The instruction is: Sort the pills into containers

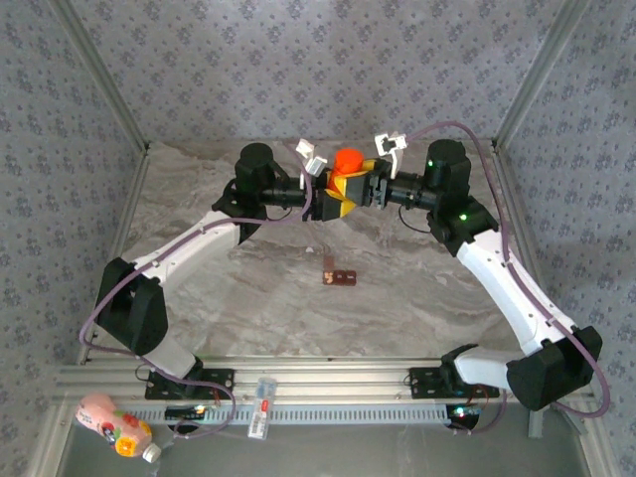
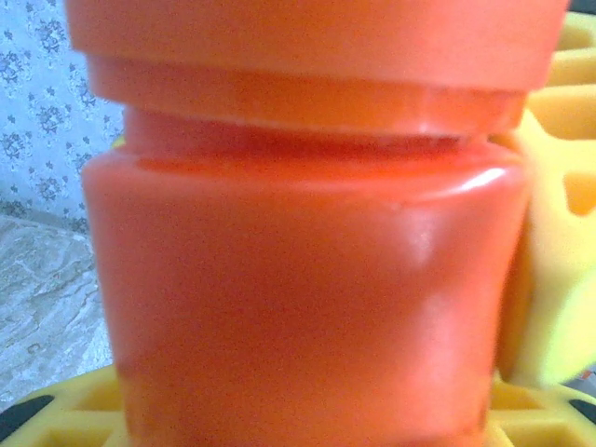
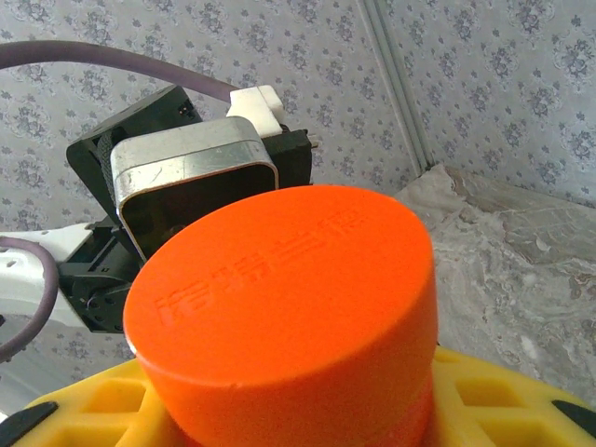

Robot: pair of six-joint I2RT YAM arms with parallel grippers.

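An orange bottle (image 1: 348, 161) is held up in the air over the far middle of the table, between my two grippers. My left gripper (image 1: 338, 194) comes at it from the left. Its yellow fingers (image 2: 56, 419) sit against the bottle's body (image 2: 298, 279). From the right, my right gripper (image 1: 356, 185) is shut on the same bottle, whose flat cap (image 3: 279, 279) rises between the yellow fingers (image 3: 84, 410). The containers (image 1: 339, 277), a small dark reddish-brown strip, lie on the table's middle, well below both grippers. The pills are out of view.
The left arm's wrist camera housing (image 3: 196, 177) sits just behind the cap. A pink drink bottle (image 1: 114, 425) lies off the table at the near left. A small clear vial (image 1: 261, 407) rests on the front rail. Metal frame posts (image 1: 99, 79) and wallpapered walls enclose the table.
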